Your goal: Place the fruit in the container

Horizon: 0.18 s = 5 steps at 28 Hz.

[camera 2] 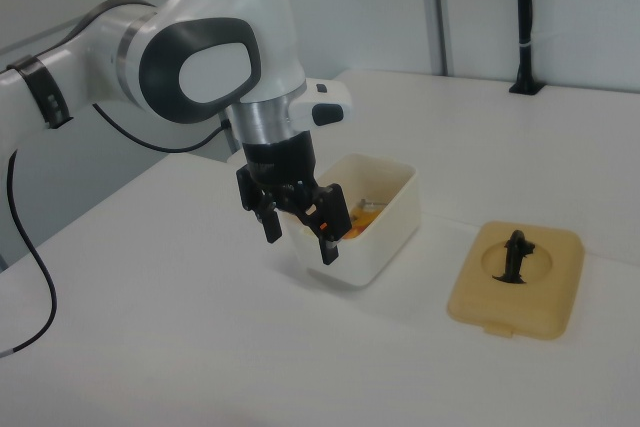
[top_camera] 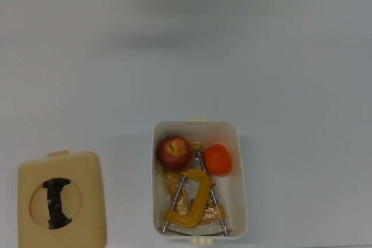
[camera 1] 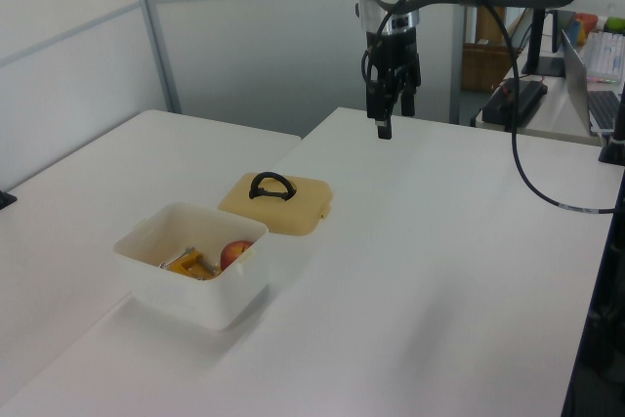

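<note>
Item 1 — white plastic tub (top_camera: pixel 242 184), rectangular with rounded corners, cream tabs at its short ends. Stands uncovered on the counter (top_camera: pixel 290 56), low in the top view. Its open top is what lets its contents be counted from above.

Item 2 — red apple (top_camera: pixel 174 151). Inside the tub, at the end nearer the top view's top, against the wall on the top view's left. Also glimpsed over the rim in the left view (camera 1: pixel 234 254).

Item 3 — tangerine (top_camera: pixel 218 159), bright orange. Inside the same tub, beside the apple toward the top view's right, a clamp screw running between them. With both pieces of fruit in the tub, the task reads as done, judging by how they lie.

Item 4 — yellow C-clamp (top_camera: pixel 190 200). Shares the tub, filling the end away from the fruit; not part of the job.

Item 5 — tan lid (top_camera: pixel 61 198) with black handle (top_camera: pixel 56 202). Lies flat on the counter, handle up, apart from the tub toward the top view's left.

Item 6 — hand (camera 1: pixel 387 114). Raised well above the counter and well apart from the tub, pointing down; only its two tips show at the top view's upper edge. Fingers (camera 2: pixel 271 226) stand spread wide, nothing between them, touching nothing — a parked posture, by the look of it.
</note>
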Tool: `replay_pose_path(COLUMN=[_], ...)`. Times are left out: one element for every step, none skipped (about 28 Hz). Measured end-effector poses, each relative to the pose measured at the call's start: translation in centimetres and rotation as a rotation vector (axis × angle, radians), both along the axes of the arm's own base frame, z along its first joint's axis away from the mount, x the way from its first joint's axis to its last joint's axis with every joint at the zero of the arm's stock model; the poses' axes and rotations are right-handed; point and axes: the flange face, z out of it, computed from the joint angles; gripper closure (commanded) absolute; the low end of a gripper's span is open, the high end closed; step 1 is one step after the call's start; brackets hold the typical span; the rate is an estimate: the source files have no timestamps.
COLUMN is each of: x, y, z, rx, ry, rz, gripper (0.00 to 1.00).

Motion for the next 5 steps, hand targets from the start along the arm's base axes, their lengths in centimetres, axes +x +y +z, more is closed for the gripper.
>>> replay_pose_path(x=[-0.01,-0.01,-0.01,0.0,0.01], y=[-0.05,-0.08,-0.12,-0.15,-0.16], z=[0.0,0.0,-0.01,-0.04,-0.07], rx=[0.0,0.0,0.0,0.0,0.0], ry=[0.0,0.0,0.0,0.001,0.001], rz=[0.0,-0.001,-0.001,-0.002,-0.002], gripper=[0.0,0.0,0.0,0.0,0.0])
